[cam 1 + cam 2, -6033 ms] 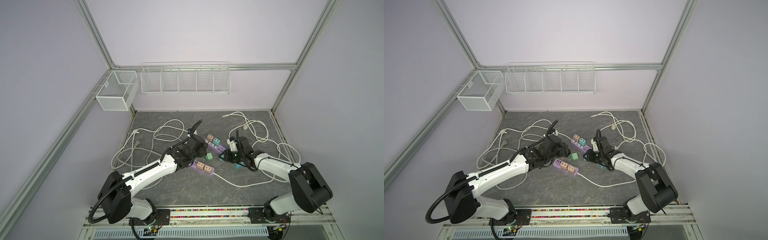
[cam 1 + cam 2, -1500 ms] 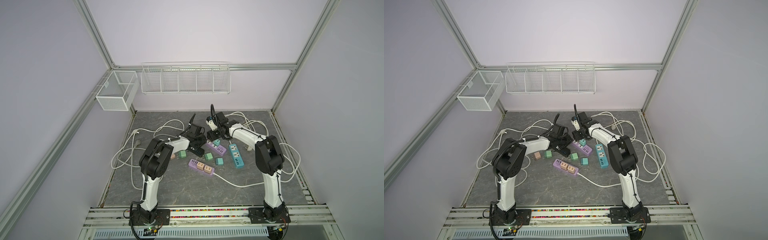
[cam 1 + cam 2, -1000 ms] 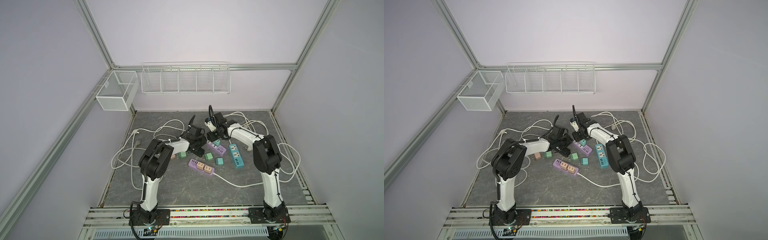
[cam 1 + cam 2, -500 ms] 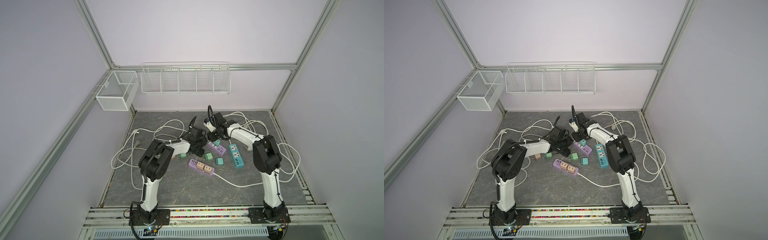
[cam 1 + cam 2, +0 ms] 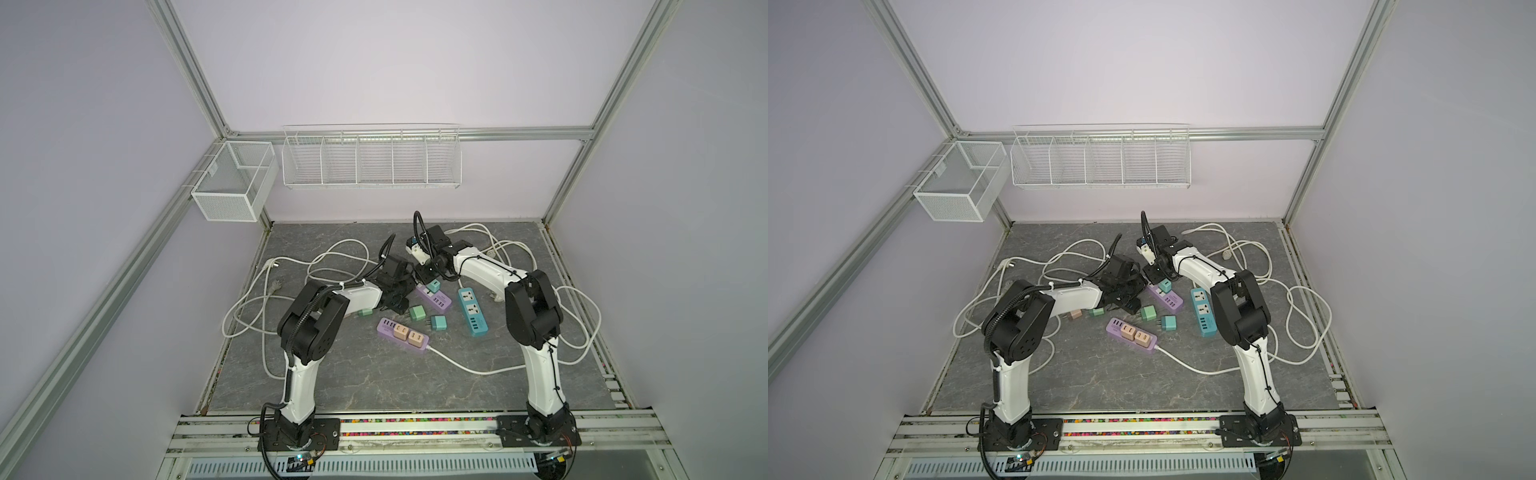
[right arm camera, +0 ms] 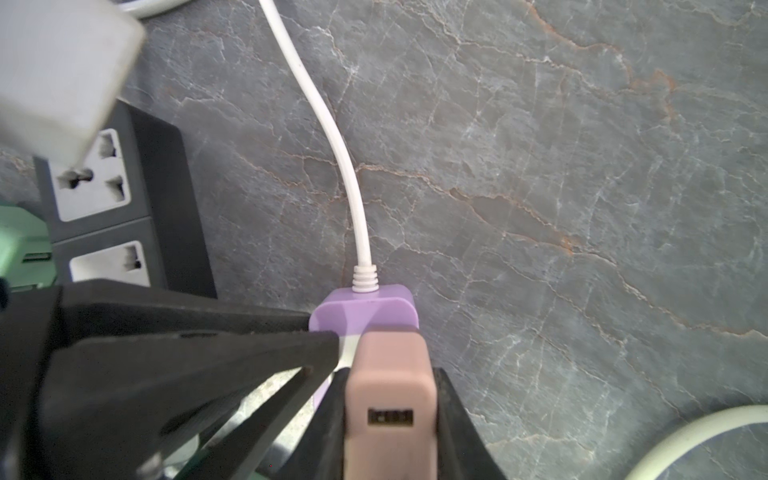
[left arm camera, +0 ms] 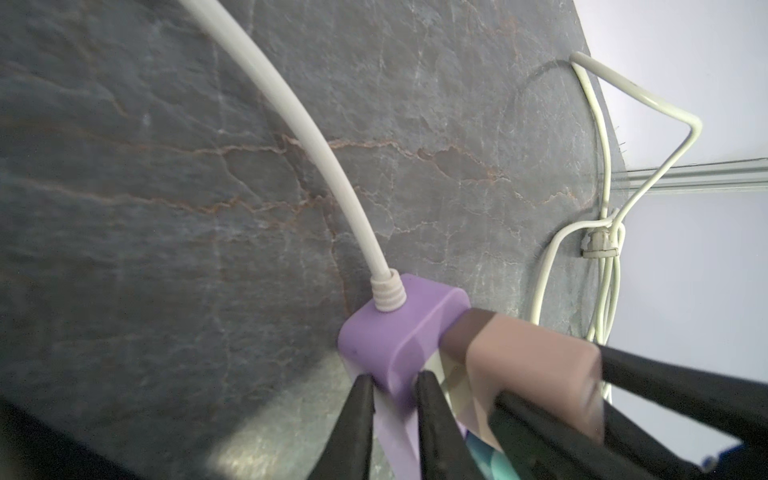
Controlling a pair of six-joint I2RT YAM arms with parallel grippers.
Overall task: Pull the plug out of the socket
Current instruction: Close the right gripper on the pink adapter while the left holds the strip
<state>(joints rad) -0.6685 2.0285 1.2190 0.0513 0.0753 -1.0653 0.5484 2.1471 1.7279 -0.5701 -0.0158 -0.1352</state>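
A pink plug (image 6: pixel 390 395) sits in the cable end of a purple socket strip (image 6: pixel 365 311). My right gripper (image 6: pixel 388 374) is shut on the plug, one black finger on each flank. My left gripper (image 7: pixel 392 382) is shut on the same end of the purple strip (image 7: pixel 395 332), beside the pink plug (image 7: pixel 532 361). In both top views the two grippers meet over the strip's far end (image 5: pixel 434 296) (image 5: pixel 1167 300), and they hide the pink plug there. A teal plug (image 5: pixel 433 286) stands further along that strip.
A second purple strip (image 5: pixel 402 336) carrying two pink plugs, a teal strip (image 5: pixel 472 311) and loose green plugs (image 5: pixel 415 312) lie nearby. A black strip with white sockets (image 6: pixel 95 199) lies close beside the grippers. White cables (image 5: pixel 332 257) loop across the grey floor. Wire baskets (image 5: pixel 370 158) hang on the back wall.
The right gripper's jaws have closed onto the pink plug over the last second. The left gripper has kept its hold on the strip's end, and both arms have barely shifted.
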